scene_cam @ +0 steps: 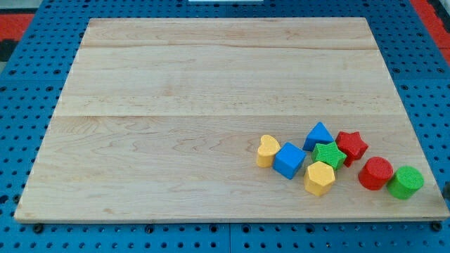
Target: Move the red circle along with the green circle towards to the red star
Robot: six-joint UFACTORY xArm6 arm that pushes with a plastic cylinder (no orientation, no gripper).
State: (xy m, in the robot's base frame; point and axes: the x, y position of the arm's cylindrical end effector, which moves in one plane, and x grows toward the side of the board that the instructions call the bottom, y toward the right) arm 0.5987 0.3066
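Note:
The red circle lies near the board's lower right, touching the green circle on its right. The red star sits just up and left of the red circle, with a small gap between them. A dark sliver at the view's right edge, just right of the green circle, looks like my tip. It is mostly cut off by the frame.
A cluster sits left of the red star: a blue triangle, a green star, a yellow hexagon, a blue cube and a yellow heart. The wooden board rests on a blue pegboard, and its lower right edge is close to the circles.

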